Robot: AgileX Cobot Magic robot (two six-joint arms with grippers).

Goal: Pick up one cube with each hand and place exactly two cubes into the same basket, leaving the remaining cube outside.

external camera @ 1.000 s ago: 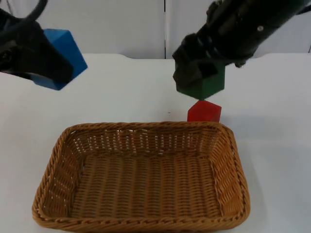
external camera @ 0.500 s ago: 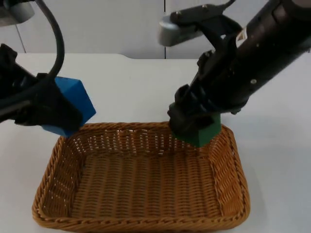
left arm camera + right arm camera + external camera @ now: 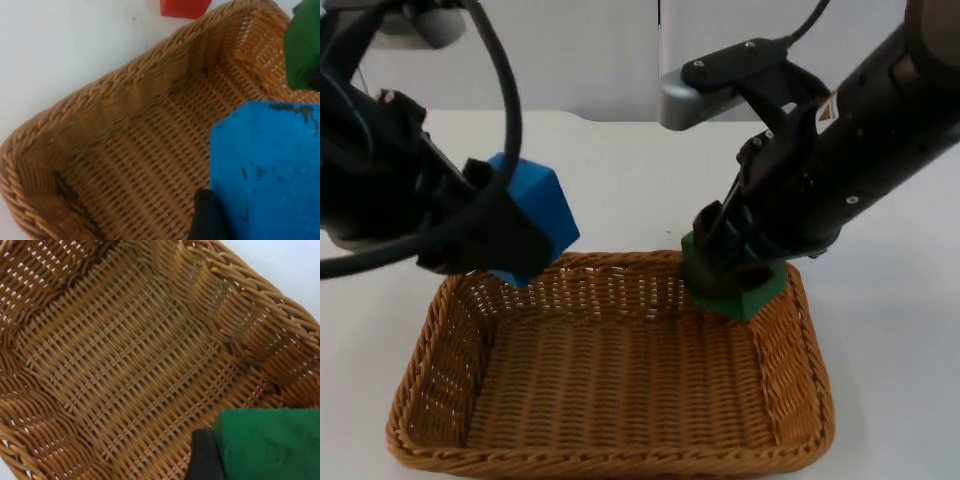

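Top view: left gripper (image 3: pixel 510 240) jaws pinch blue cube (image 3: pixel 532 212) above the wicker basket (image 3: pixel 430 350) at its far-left rim. Right gripper (image 3: pixel 725 262) jaws pinch green cube (image 3: pixel 752 296) over the far-right corner. Basket floor bare, open room below both. Left wrist view: red cube (image 3: pixel 183 7) on white bench (image 3: pixel 60 55), just beyond far rim.

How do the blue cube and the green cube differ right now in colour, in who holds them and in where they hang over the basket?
The blue cube is blue and held by the left gripper; the green cube is green and held by the right gripper. The blue cube hangs over the basket at its far left rim, the green cube at its far right corner. Both are gripped and neither yet rests on the basket floor.
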